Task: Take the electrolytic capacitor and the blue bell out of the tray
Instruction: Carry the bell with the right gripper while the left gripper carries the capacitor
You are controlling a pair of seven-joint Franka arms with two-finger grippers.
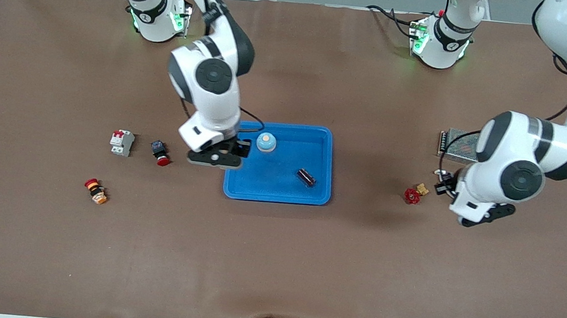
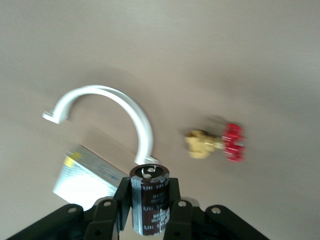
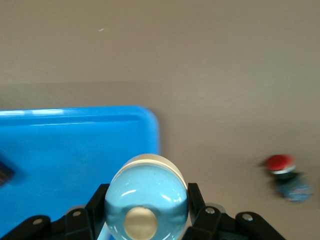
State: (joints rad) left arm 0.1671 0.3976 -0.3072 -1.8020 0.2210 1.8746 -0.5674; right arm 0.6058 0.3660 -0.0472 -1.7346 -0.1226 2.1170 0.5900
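My right gripper (image 1: 245, 148) is shut on the light-blue bell (image 1: 266, 141), over the blue tray (image 1: 279, 198) at its corner nearest the right arm's base. In the right wrist view the bell (image 3: 146, 192) sits between the fingers (image 3: 196, 200) above the tray (image 3: 75, 150). A dark capacitor (image 1: 306, 178) lies in the tray. My left gripper (image 1: 444, 188) is shut on a second dark-brown capacitor (image 2: 150, 200), held upright between the fingers (image 2: 122, 192) well above the table, beside a red-handled brass valve (image 1: 413, 195).
A white pipe clamp (image 2: 107, 107) and a metal mesh power supply (image 1: 456, 145) lie by the left gripper. Toward the right arm's end lie a white circuit breaker (image 1: 122, 142), a red push button (image 1: 160, 153) and a red-and-orange button (image 1: 95, 191).
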